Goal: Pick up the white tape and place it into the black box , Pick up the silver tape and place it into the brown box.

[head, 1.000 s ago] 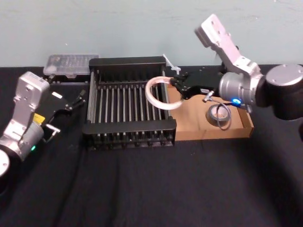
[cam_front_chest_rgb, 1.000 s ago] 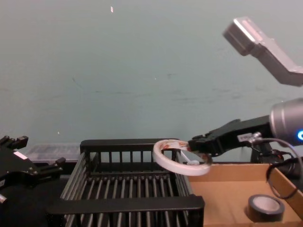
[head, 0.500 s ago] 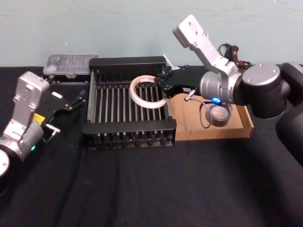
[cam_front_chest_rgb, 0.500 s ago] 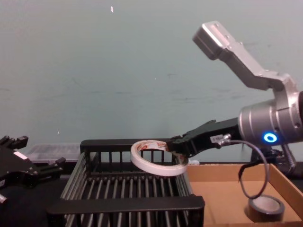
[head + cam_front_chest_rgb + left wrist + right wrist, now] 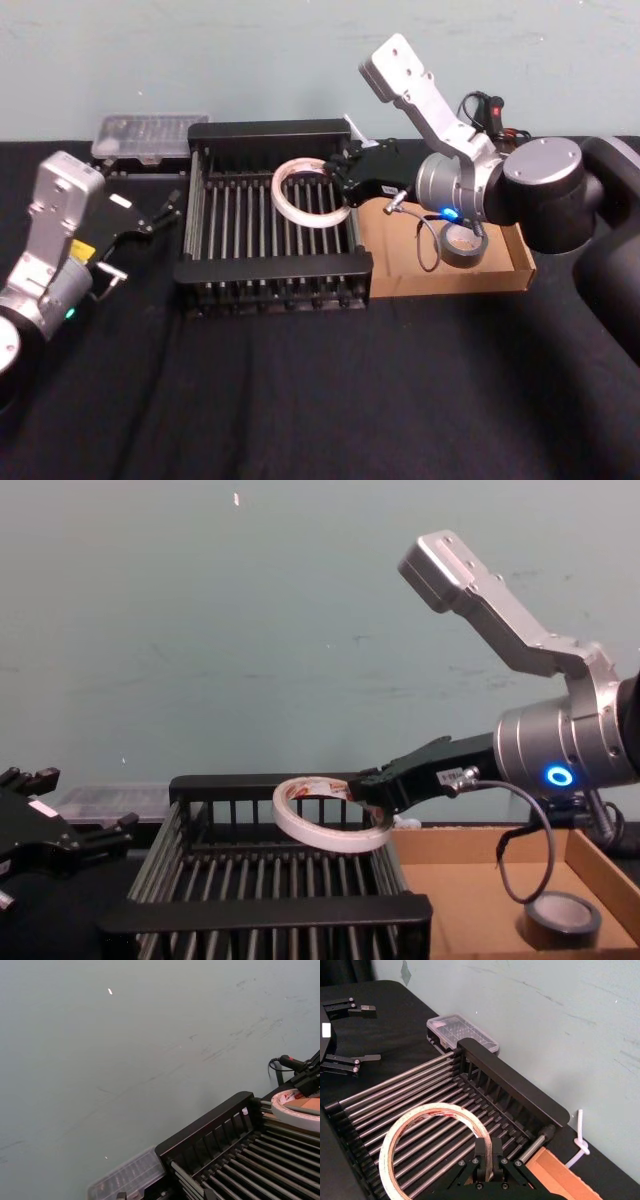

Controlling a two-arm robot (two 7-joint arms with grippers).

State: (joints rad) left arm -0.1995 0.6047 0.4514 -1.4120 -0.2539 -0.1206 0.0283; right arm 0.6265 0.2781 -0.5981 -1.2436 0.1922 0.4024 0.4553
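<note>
The white tape (image 5: 277,196) is a thin ring that hangs tilted over the right half of the black box (image 5: 270,268). My right gripper (image 5: 340,181) is shut on its right edge. In the right wrist view the gripper (image 5: 487,1149) pinches the ring (image 5: 390,1146) above the crate's bars. The chest view shows the tape (image 5: 320,836) about level with the crate's rim (image 5: 270,912). The silver tape (image 5: 462,246) lies in the brown box (image 5: 430,272), to the right of the crate. My left gripper (image 5: 165,210) stands open to the left of the crate.
A clear plastic case (image 5: 150,135) lies behind the crate's left corner, against the wall. The right arm's cable loops down over the brown box (image 5: 470,890) near the silver tape (image 5: 562,920). Black cloth covers the table in front.
My right gripper has carried the white tape leftward from above the crate's right rim to over its inside. It has moved only slightly in the last half second. The left arm has stayed still.
</note>
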